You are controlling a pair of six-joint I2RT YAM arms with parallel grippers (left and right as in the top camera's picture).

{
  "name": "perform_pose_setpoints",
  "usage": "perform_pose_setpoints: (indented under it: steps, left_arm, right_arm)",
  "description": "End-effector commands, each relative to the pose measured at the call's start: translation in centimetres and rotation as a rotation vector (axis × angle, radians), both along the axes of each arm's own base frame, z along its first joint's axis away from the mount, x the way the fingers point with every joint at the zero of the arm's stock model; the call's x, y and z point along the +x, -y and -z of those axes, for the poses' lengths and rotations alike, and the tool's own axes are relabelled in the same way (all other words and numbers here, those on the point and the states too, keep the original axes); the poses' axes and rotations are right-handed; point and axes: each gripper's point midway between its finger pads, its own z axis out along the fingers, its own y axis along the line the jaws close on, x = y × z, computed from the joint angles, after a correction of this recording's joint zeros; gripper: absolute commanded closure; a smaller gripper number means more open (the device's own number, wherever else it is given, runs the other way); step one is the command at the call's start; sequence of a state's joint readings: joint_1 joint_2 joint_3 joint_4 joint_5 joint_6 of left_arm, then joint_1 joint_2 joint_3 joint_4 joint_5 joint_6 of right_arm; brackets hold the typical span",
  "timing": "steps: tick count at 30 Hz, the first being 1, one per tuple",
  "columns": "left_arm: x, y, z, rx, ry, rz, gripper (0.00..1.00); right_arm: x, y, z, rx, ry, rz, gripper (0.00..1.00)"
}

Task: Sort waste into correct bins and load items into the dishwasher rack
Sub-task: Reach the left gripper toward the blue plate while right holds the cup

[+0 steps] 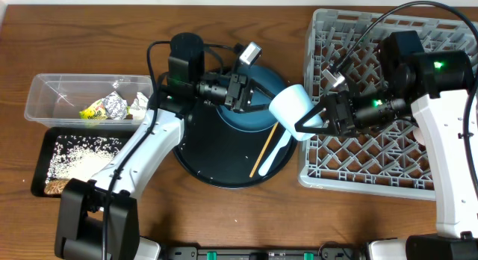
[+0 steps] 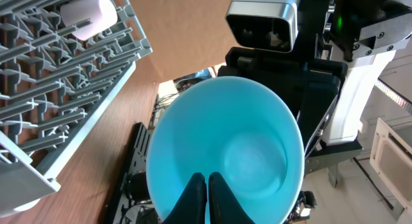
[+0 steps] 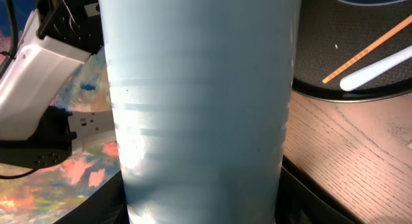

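Fingers of my right gripper (image 1: 308, 118) are clamped across the light blue cup (image 1: 290, 109). The cup is held clear of the table, at the left edge of the dishwasher rack (image 1: 373, 159), above the gap between the rack and the round black tray (image 1: 202, 159).

1. Direction: the rack lies to my right, directly beneath the right arm. The right arm is the nearer one.
2. Axis: the overhead view shows the cup's side wall, so its long axis is tilted, not upright. The left end is the mouth.
3. Judgement: the cup needs turning mouth-down before it goes over the pegs.

My left gripper (image 2: 207, 195) is pinched shut on the rim of the dark blue plate (image 2: 225, 140), which is raised and tilted above the tray.
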State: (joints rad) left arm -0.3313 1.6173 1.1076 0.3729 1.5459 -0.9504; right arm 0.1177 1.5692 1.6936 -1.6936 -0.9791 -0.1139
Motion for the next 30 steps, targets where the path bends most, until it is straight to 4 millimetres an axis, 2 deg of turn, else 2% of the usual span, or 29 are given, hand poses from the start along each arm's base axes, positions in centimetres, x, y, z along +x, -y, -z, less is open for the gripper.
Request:
perform_pose_setpoints:
  steps: [1, 20, 30]
  left_arm:
    - [-0.9, 0.0, -1.0, -0.013, 0.022, 0.031, 0.94]
    - [-1.4, -0.1, 0.7, 0.029, -0.106, 0.034, 0.94]
    - [-2.6, 1.1, 0.7, 0.033, -0.109, 0.077, 0.94]
  right_arm:
    - [-0.5, -0.5, -1.1, 0.026, 0.046, -0.023, 0.99]
    - [-0.3, -0.5, -1.1, 0.027, 0.054, -0.022, 0.99]
    - [-0.3, -0.5, -1.1, 0.027, 0.058, -0.022, 0.99]
